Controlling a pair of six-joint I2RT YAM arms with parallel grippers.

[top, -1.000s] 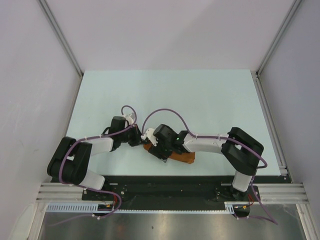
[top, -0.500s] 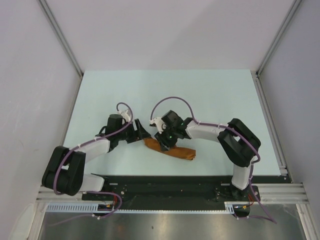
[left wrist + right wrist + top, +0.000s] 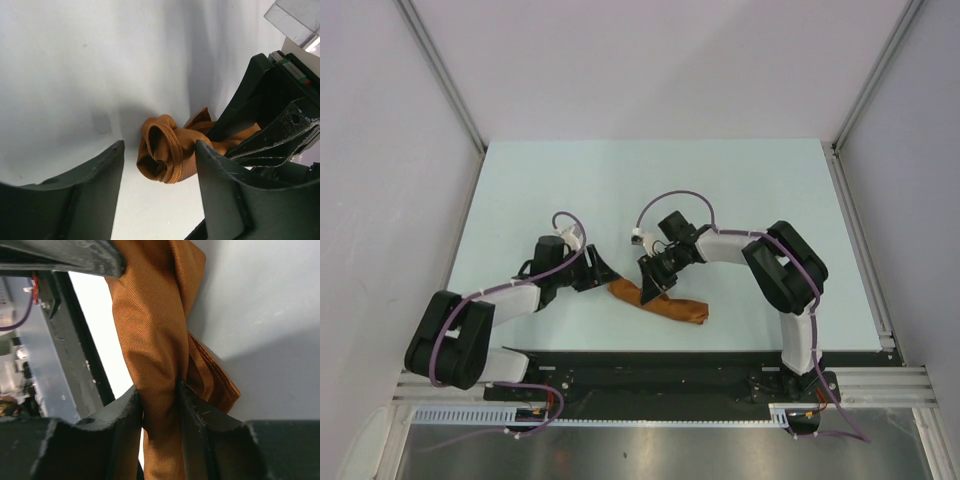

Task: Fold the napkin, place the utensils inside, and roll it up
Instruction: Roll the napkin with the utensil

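The rust-brown napkin lies rolled into a slanted tube near the table's front edge. In the left wrist view its spiral end faces me. My left gripper stands open at that left end, and the fingers flank it without pinching. My right gripper is shut on the roll a little in from the same end. Its fingers squeeze the cloth from both sides. The utensils are hidden.
The black base rail runs just in front of the roll along the table's near edge. In the left wrist view, the right arm's fingers crowd close beside my left gripper. The pale table stretches beyond.
My left gripper has opened and let go of the roll's end. My right gripper has closed on the roll, and its wrist has turned.
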